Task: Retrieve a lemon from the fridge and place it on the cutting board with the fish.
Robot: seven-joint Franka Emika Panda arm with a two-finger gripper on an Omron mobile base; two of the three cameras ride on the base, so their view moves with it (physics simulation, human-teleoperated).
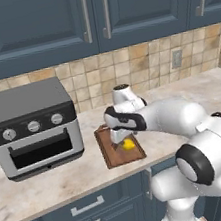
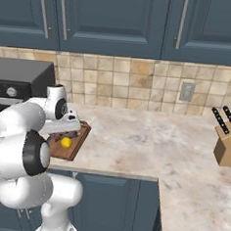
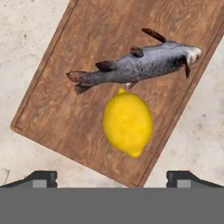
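The lemon [image 3: 127, 123] lies on the cutting board [image 3: 65, 109], touching the fish [image 3: 135, 65]. Above the board, the gripper [image 3: 112, 178] stands wide apart, holding nothing.

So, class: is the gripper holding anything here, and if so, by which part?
Nothing is held. The gripper is open above the lemon, which lies on the cutting board.

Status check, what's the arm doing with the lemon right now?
Gripper above the cutting board, jaws open, holding nothing. Lemon lies on the board, tip against the fish. Nothing in the way.
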